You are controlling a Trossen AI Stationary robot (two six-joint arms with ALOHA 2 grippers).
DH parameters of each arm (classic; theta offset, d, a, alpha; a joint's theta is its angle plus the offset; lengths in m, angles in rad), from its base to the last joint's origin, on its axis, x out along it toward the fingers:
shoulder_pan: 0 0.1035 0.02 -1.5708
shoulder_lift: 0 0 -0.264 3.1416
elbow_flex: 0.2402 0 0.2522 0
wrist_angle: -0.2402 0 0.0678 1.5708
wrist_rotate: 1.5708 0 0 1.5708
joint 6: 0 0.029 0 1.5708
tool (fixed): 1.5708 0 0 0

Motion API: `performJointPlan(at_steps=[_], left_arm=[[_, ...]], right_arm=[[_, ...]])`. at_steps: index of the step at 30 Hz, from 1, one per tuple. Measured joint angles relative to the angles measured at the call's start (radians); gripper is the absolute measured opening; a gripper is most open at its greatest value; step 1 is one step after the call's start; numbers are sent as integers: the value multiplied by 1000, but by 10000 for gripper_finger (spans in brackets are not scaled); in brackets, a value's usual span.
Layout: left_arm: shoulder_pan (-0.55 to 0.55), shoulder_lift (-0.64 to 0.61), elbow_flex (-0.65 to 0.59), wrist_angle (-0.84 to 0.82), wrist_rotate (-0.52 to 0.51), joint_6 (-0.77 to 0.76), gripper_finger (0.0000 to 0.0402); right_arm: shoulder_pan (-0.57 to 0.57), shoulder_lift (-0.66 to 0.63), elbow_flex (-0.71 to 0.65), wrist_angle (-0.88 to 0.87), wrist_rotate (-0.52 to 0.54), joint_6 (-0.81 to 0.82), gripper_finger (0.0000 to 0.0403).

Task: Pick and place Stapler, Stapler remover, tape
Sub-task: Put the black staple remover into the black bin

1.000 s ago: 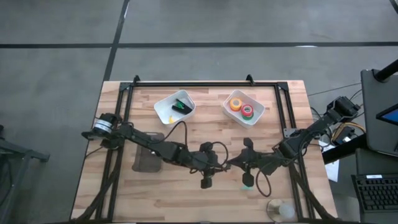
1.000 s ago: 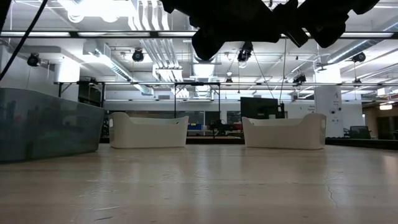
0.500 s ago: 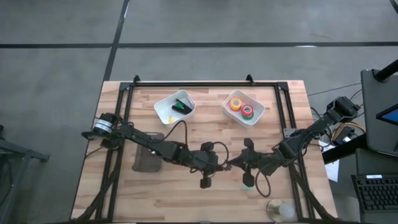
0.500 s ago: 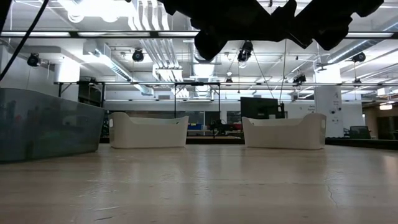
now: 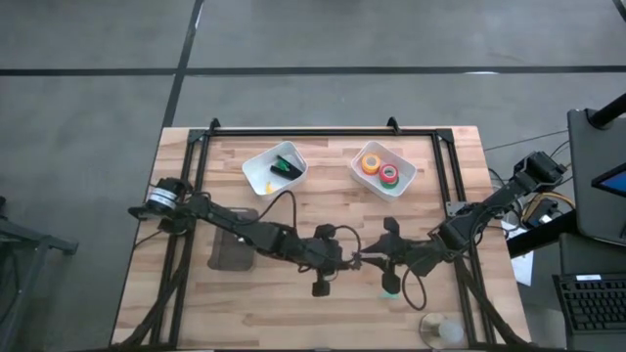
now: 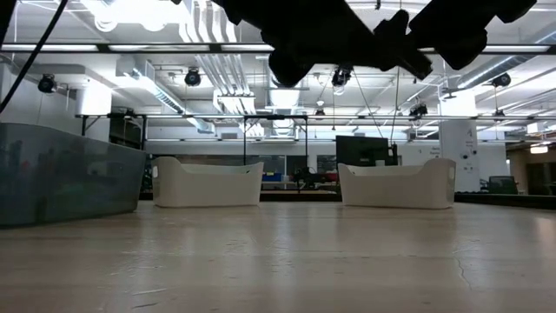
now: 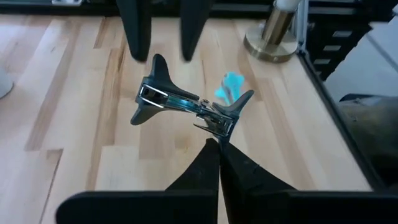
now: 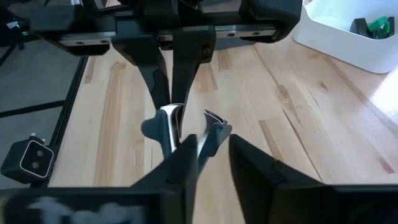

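The stapler [image 7: 180,102] remover, small, black with a grey metal part, hangs in the air over the table's middle, between my two grippers. My left gripper [image 7: 219,149] is shut on one end of it. My right gripper [image 8: 214,155] faces it from the table's right and is open. Its fingers [image 7: 138,37] stand on either side of one prong [image 7: 158,65] of the stapler remover's far, forked end; I cannot tell whether they touch it. Orange [image 5: 371,163] and red [image 5: 390,176] tape rolls lie in the right white bin [image 5: 406,183]. A teal claw-shaped piece [image 5: 389,286] lies on the table. My left gripper pinches the stapler remover's narrow end [image 7: 214,126] between its two shut fingers, coming level from the table's left and lying along the stapler remover. The stapler remover is lifted clear of the table and sticks out roughly level past the fingertips, forked end toward the right gripper.
The left white bin [image 5: 256,168] at the far side holds green, yellow and black pieces. A grey bin stands under the left arm. A round clear thing [image 5: 440,330] on a brass post stands at the near right corner. Bare wood lies along the near edge.
My right gripper has opened beside the stapler remover's forked end. My left gripper and the stapler remover have stayed where they were.
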Motion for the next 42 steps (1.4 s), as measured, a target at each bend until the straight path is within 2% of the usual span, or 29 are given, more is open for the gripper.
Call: performJointPlan(at_steps=[5, 8, 11, 17, 24, 29, 31, 33, 42], left_arm=[[2, -1, 0, -81, -37, -1, 3], [2, -27, 0, -197, -88, -17, 3], [0, -71, 0, -343, -124, -46, 3], [-28, -156, 0, -676, -164, -206, 3], [-77, -268, 0, -1183, -297, -545, 5], [-108, -327, -12, -1481, -301, -850, 4], [-113, -344, -34, -1526, -299, -939, 4], [-114, -358, -71, -1502, -278, -970, 7], [-112, -367, -273, -1302, -70, -959, 7]], right_arm=[[0, 0, 0, 0, 12, -16, 148], [0, -3, 0, 1, 12, -31, 172], [0, -3, 0, -1, 11, -42, 188], [0, -3, -5, -5, 11, -45, 199], [0, -3, -8, -8, 10, -45, 192], [0, -3, -9, -8, 8, -44, 192], [0, -3, -9, -7, 8, -45, 190], [0, -3, -10, -7, 8, -44, 188], [0, -3, -20, -8, 4, -20, 189]])
